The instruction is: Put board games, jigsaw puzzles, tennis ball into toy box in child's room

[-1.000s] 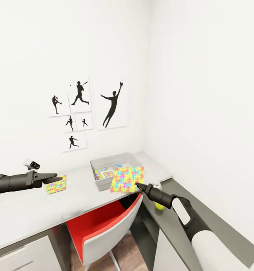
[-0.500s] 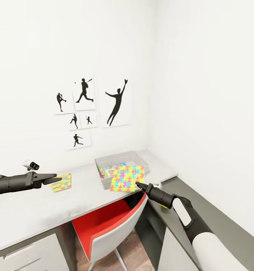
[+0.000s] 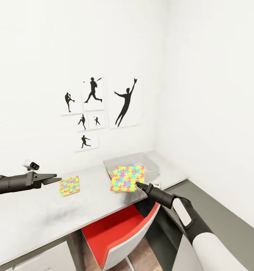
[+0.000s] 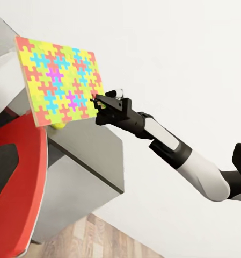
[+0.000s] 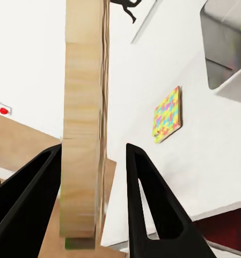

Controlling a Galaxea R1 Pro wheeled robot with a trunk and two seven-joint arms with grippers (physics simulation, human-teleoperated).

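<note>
**Jigsaw puzzle held above the tabletop's front edge**

The jigsaw puzzle, a flat square board covered in bright multicoloured interlocking pieces (image 3: 127,178), hangs in the air over the front edge of the grey tabletop (image 3: 48,214), pinched at its lower corner by the right end effector (image 3: 139,185). In the right wrist view the board's pale wooden edge (image 5: 85,123) stands between the two black fingers (image 5: 147,204), resting against one of them. Below it is a chair with a red seat and white shell (image 3: 119,237). To the left, the left end effector (image 3: 53,178) hovers over the tabletop with its fingers wide open and nothing between them. Just beyond it a second multicoloured jigsaw puzzle (image 3: 69,185) lies flat on the tabletop. Farther back, behind the held board, sits the clear grey rectangular toy box (image 3: 149,165), with colourful items partly visible inside. Black sports silhouette posters (image 3: 100,109) hang on the white wall.
</note>
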